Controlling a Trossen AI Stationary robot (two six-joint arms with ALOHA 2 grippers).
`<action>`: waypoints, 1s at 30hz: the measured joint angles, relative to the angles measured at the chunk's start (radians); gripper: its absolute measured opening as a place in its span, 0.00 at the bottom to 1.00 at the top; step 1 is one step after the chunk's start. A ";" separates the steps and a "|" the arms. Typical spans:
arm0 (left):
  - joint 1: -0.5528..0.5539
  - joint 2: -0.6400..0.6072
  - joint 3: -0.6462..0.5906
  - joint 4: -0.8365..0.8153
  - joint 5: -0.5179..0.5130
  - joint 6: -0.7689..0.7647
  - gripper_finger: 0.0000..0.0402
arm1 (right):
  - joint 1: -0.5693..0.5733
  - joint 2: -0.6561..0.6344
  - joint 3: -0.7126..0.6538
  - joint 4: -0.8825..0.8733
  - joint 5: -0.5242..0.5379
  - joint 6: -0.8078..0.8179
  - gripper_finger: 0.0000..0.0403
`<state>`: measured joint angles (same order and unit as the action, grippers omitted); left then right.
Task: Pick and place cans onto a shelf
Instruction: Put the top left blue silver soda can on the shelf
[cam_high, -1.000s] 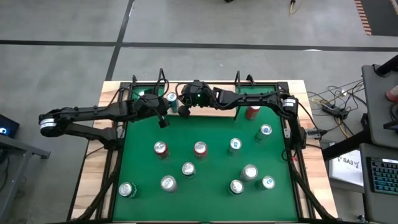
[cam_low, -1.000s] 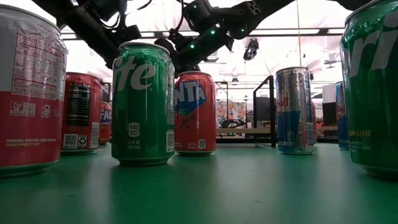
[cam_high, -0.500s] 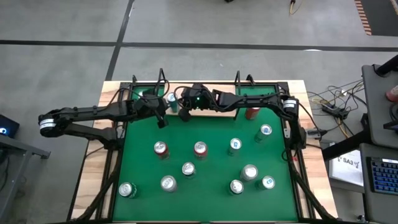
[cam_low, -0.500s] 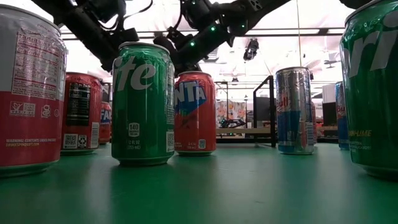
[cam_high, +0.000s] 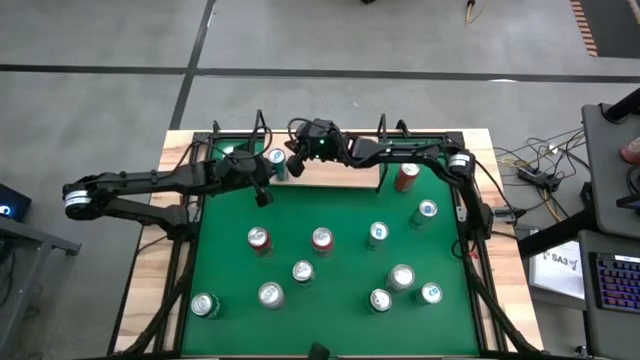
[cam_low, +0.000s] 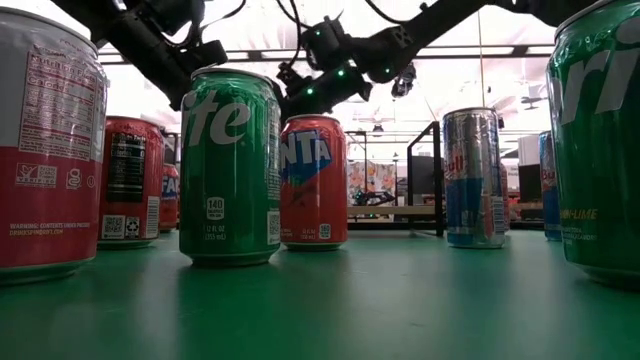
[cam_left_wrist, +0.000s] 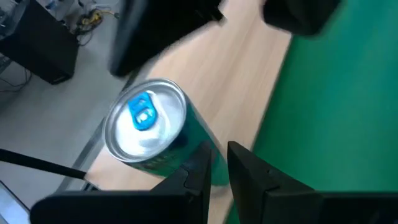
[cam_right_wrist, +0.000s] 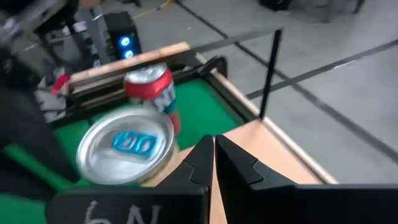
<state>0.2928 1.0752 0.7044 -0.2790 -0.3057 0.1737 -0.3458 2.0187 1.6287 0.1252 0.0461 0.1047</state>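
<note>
A blue-tabbed can (cam_high: 277, 158) stands on the shelf (cam_high: 345, 176) at the surface's (cam_high: 330, 285) far edge, between both pincers. Left pincer (cam_high: 262, 192) and right pincer (cam_high: 294, 163), each pressed together and empty, flank it. Ten more cans dot the surface; a red can (cam_high: 406, 177) stands by the shelf's right end.

Cans (cam_high: 322, 238): red, green, blue and silver-white bodies, silver tops, several blue tabs; shelf (cam_high: 340, 176) light wood; table (cam_high: 330, 330) green, wood-edged.
</note>
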 joint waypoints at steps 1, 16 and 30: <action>0.000 0.000 0.000 -0.001 0.000 0.000 0.09 | 0.001 0.006 0.000 0.000 -0.001 0.000 0.02; 0.005 0.000 0.000 -0.029 -0.008 -0.012 0.09 | 0.061 -0.001 0.000 -0.104 0.003 0.000 0.02; 0.005 -0.058 0.018 -0.114 -0.007 -0.056 0.09 | 0.053 -0.005 0.000 -0.120 0.073 0.002 0.02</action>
<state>0.2981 1.0169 0.7228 -0.3932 -0.3126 0.1178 -0.2928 2.0140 1.6283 0.0048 0.1187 0.1071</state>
